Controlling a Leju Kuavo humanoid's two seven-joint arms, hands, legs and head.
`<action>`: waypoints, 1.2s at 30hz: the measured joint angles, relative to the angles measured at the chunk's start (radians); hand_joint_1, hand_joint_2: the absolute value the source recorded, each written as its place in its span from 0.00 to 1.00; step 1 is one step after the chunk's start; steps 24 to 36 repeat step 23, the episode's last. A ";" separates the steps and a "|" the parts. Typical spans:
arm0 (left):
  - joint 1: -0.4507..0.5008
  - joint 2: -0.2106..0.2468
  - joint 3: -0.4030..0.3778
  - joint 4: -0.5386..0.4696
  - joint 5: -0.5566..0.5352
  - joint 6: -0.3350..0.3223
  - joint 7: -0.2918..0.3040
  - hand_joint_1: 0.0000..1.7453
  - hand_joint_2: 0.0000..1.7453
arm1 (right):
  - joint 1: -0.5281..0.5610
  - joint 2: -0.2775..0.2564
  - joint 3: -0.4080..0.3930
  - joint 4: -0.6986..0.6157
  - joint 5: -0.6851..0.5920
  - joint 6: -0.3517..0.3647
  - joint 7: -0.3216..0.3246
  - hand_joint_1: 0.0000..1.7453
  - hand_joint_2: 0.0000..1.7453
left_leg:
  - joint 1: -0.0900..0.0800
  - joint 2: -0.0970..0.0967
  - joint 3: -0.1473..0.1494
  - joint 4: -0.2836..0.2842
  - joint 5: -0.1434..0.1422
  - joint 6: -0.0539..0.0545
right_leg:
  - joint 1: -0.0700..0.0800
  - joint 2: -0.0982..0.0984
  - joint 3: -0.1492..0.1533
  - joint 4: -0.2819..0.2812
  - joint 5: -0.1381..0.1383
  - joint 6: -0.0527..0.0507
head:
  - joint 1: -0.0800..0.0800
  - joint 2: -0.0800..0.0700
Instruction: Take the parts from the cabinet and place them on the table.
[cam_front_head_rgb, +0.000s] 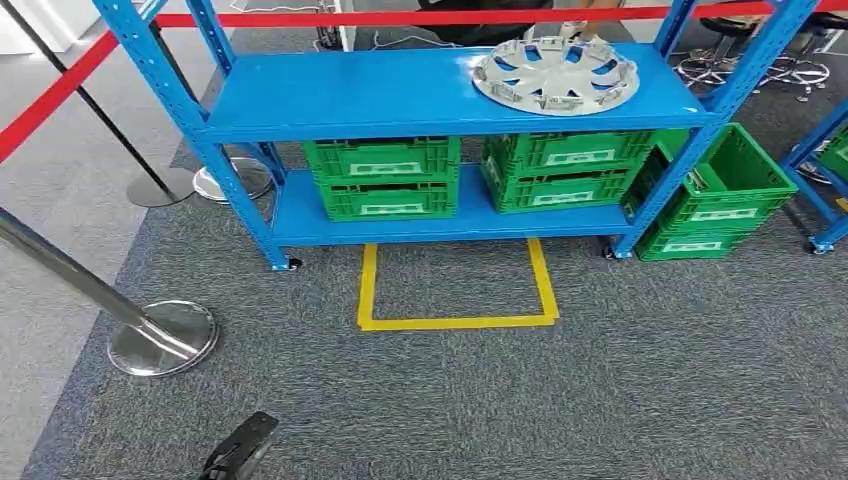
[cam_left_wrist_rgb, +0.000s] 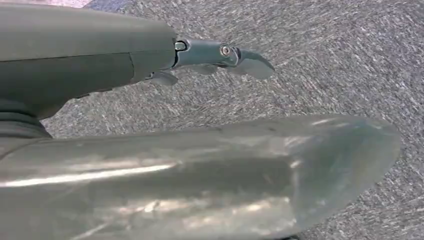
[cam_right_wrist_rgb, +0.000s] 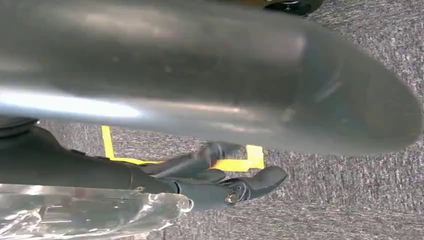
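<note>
A silver wheel cover (cam_front_head_rgb: 555, 75) lies flat on the right half of the blue rack's upper shelf (cam_front_head_rgb: 350, 95). My left hand (cam_front_head_rgb: 240, 450) hangs low at the bottom edge of the head view, far from the rack. In the left wrist view that hand (cam_left_wrist_rgb: 100, 55) is over grey carpet with its dark fingers (cam_left_wrist_rgb: 225, 54) stretched out and nothing in them. My right hand (cam_right_wrist_rgb: 200, 180) also hangs over the carpet, with its fingers loosely bent and nothing in them.
Green crates (cam_front_head_rgb: 385, 178) (cam_front_head_rgb: 565, 170) fill the lower shelf, and more (cam_front_head_rgb: 725, 190) stand beside the rack's right post. A yellow tape outline (cam_front_head_rgb: 455, 322) marks the carpet before the rack. Chrome stanchions (cam_front_head_rgb: 165, 338) (cam_front_head_rgb: 160, 187) with a red belt (cam_front_head_rgb: 50, 95) stand on the left.
</note>
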 joint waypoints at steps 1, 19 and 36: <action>0.000 0.000 0.000 0.000 0.000 0.000 0.000 0.00 0.00 | 0.000 0.000 0.000 0.000 0.000 0.000 0.000 0.00 0.00 | 0.000 0.000 0.000 0.000 0.000 0.000 | 0.000 0.000 0.000 0.000 0.000 0.000 | 0.000 0.000; 0.019 -0.010 0.001 0.000 -0.003 -0.032 0.001 0.00 0.00 | 0.011 0.000 0.000 0.000 0.000 0.013 -0.004 0.00 0.00 | 0.000 0.000 0.000 0.000 0.000 0.000 | 0.000 0.000 0.000 0.000 0.000 0.000 | 0.000 0.000; 0.017 -0.013 0.003 0.000 0.001 -0.063 0.018 0.00 1.00 | 0.011 -0.001 0.000 0.000 -0.003 0.037 0.004 0.00 0.00 | 0.000 0.000 0.000 0.000 0.000 0.000 | 0.000 0.000 0.000 0.000 0.000 0.000 | 0.000 0.000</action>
